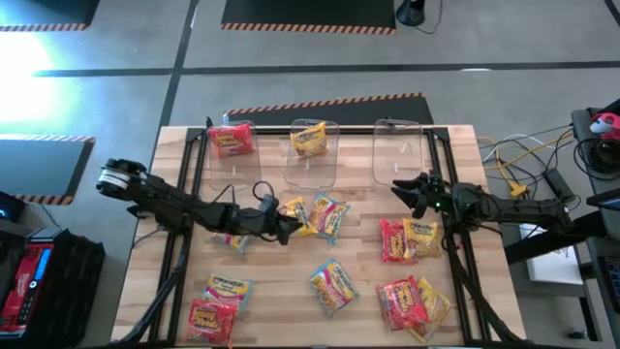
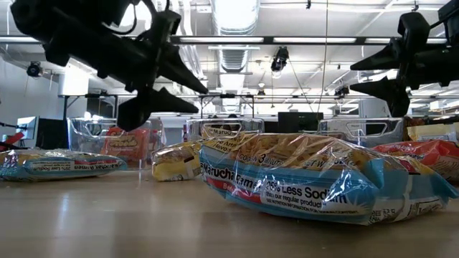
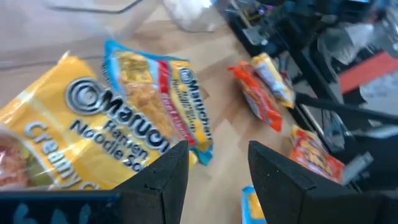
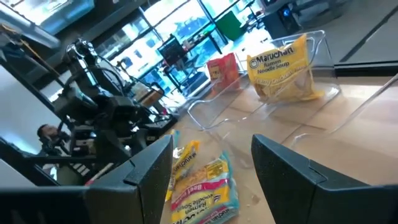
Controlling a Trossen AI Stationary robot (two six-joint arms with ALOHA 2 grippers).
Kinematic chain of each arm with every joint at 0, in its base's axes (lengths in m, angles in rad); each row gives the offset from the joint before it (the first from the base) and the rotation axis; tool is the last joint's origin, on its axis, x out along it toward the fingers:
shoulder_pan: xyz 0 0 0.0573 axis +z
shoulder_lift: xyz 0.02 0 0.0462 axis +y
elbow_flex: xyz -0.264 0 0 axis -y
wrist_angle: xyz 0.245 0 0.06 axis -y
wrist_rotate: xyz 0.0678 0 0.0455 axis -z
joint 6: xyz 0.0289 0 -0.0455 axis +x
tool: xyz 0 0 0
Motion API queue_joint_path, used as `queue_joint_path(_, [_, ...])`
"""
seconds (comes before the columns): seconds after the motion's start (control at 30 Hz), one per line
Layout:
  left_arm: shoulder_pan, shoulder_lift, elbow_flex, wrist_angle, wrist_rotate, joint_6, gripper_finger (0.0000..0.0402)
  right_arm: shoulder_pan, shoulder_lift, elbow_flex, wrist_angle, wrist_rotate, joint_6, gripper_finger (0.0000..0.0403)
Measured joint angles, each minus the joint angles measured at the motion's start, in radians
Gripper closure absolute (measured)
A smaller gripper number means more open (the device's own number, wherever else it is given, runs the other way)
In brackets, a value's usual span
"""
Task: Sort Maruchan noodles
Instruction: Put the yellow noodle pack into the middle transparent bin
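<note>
Three clear bins stand in a row at the far edge of the table, and this row explains the whole arrangement: each bin is meant for one kind of packet. The left bin [image 1: 231,145] already holds a red packet [image 1: 232,141], the middle bin [image 1: 312,150] holds a yellow packet [image 1: 310,139], and the right bin [image 1: 402,150] has no packet in it yet, probably waiting for the multicoloured kind.

The other noodle packets lie loose on the wooden table [image 1: 281,291], because they are not sorted yet. One yellow packet [image 1: 295,213] and one multicoloured packet [image 1: 329,215] lie touching each other near the middle. Two more [image 1: 218,301] are at the near left corner, one [image 1: 333,287] is near the middle front, and several [image 1: 412,271] are on the right side.

The left gripper [image 1: 286,229] hovers above the table near the yellow packet in the middle. Its fingers [image 3: 161,180] are parted with a narrow gap and grasp nothing; in the left wrist view the packet lies just ahead of them. I judge it is lining up to take this yellow packet for the middle bin.

The right gripper [image 1: 405,188] waits above the table just in front of the right bin, with fingers [image 4: 152,168] about half open and empty, so it stays out of the way of the left arm.
</note>
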Motion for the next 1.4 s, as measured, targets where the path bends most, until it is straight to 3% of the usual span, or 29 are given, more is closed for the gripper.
queue_joint_path(0.33, [0.000,0.039,0.000,0.010,-0.017,-0.100,0.0253,0.000,0.007,0.016,0.061,-0.014,0.222,0.0195])
queue_joint_path(0.57, [0.001,0.039,0.000,0.003,-0.016,-0.100,0.0253,0.000,0.073,0.100,0.056,-0.012,0.262,0.0195])
queue_joint_path(0.73, [0.001,0.038,0.000,0.003,0.010,-0.099,0.0253,0.001,0.187,0.212,0.053,-0.012,0.219,0.0195])
queue_joint_path(0.87, [0.001,0.038,0.000,0.002,0.043,-0.091,0.0253,0.001,0.317,0.328,-0.069,-0.012,0.211,0.0195])
queue_joint_path(1.0, [0.001,0.037,0.000,-0.035,0.071,-0.102,0.0253,0.001,0.446,0.418,-0.208,-0.037,0.285,0.0195])
queue_joint_path(1.23, [0.003,0.026,0.000,-0.103,0.112,-0.126,0.0253,0.002,0.591,0.469,-0.201,-0.171,0.462,0.0195])
queue_joint_path(1.4, [0.003,-0.001,0.001,-0.149,0.126,-0.118,0.0253,0.026,0.693,0.543,-0.193,-0.197,0.495,0.0195])
